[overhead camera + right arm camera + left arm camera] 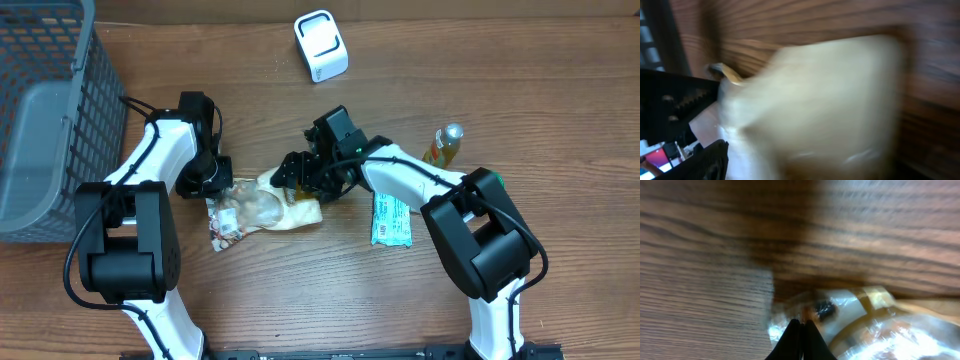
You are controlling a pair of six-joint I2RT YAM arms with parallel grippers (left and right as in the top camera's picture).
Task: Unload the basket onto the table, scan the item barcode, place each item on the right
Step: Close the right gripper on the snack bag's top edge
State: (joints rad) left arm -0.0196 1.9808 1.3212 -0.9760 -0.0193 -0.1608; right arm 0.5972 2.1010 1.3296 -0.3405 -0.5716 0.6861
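Left gripper [207,185] fully closed at snack bag [262,210] left corner, likely anchoring it. Right gripper [298,178] jaws wide astride right end; grip unclear. Scanner [321,46] well apart.

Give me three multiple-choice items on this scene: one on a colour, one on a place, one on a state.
1. The scanner is: A red; B white; C green.
2. The bag lies: A on the scanner; B between the left gripper and the right gripper; C lifted high in the air.
3. The left gripper's fingers are: A spread wide; B clamped round the scanner; C shut together.

Key: 1 B, its casing shows white from overhead. 2 B, the overhead view has a gripper at each side of it. 3 C, the left wrist view shows both fingers pressed together.
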